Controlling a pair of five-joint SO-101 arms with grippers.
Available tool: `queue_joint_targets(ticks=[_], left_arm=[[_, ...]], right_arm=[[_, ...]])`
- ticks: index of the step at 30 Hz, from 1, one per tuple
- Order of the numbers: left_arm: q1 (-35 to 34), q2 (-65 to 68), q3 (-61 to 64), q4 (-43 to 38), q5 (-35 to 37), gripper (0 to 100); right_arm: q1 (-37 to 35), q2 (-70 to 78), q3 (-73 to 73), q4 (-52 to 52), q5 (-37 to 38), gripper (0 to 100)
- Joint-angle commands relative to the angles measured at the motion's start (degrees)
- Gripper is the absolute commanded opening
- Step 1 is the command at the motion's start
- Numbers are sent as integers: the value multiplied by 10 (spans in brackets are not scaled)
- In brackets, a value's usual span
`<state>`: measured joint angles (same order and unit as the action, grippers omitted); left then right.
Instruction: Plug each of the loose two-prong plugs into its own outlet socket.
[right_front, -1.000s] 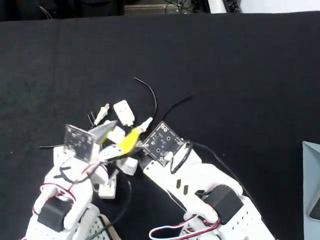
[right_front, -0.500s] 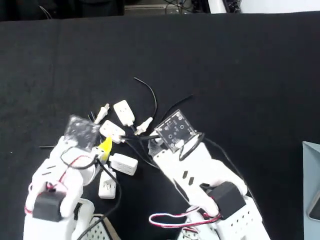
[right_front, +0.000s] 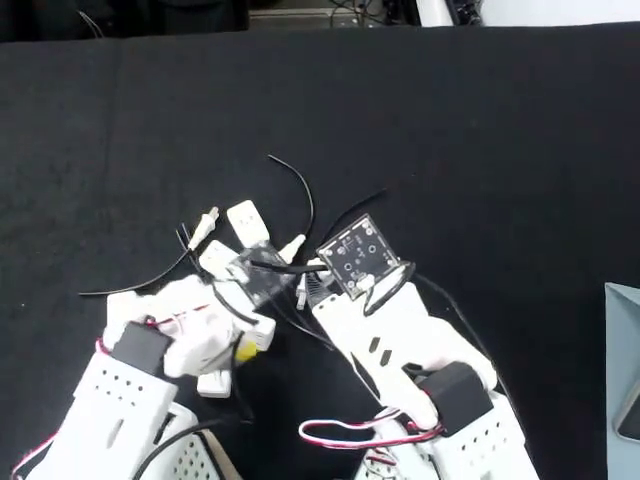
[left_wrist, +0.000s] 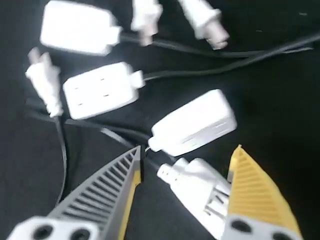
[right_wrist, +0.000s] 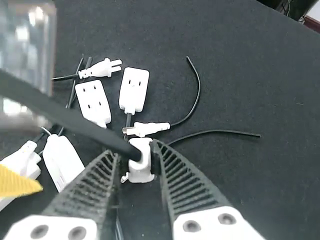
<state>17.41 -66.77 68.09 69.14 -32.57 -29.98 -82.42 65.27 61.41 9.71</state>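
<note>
Left gripper (left_wrist: 187, 150) is wide open, straddling a socket (left_wrist: 196, 186) on the mat with a plug already in it, with another socket (left_wrist: 192, 122) just beside it. I'd centre on the socket body and close squarely on its flat sides before lifting. Cords cross here, so I'd lift slowly to avoid dragging neighbours. Right gripper (right_wrist: 135, 150) is narrow, pinching a second plug (right_wrist: 137, 161), near the two face-up sockets (right_wrist: 134, 89); I'd hold it steady meanwhile.

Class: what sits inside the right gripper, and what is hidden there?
A white connector sits between the right gripper's fingers, a black cable leading off it. Its lower end is covered, so plug or socket cannot be told.
</note>
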Motion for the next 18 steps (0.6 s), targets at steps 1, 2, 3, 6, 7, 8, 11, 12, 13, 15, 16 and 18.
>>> queue_joint_targets(ticks=[1, 2, 3, 6, 7, 8, 11, 12, 13, 15, 16, 18], left_arm=[[33, 3, 23, -60, -6, 283], [33, 3, 36, -78, -6, 283], [33, 3, 48, -96, -6, 283], [33, 3, 82, -133, -6, 283], [32, 3, 90, -142, -6, 283], [32, 3, 95, -150, -6, 282], [6, 4, 95, -171, -5, 278], [-9, 4, 95, -183, -5, 278], [-26, 4, 95, -196, -5, 278], [-57, 8, 95, -216, -4, 278], [-68, 16, 95, -223, -4, 278], [-84, 43, 93, -243, 10, 278]], right_arm=[[7, -1, -2, -13, -6, 11], [7, -1, -2, -13, -6, 11], [7, -1, -2, -13, -6, 11], [7, -1, -2, -12, -6, 11], [7, -1, -2, -12, -6, 11], [7, -1, -2, -12, -6, 11], [7, -1, -2, -12, -5, 11], [7, -1, -2, -12, -5, 11], [7, -1, -2, -12, -5, 11], [7, -1, 1, -14, -6, 11], [7, -1, 5, -17, -6, 11], [7, -1, 7, -18, -5, 11]])
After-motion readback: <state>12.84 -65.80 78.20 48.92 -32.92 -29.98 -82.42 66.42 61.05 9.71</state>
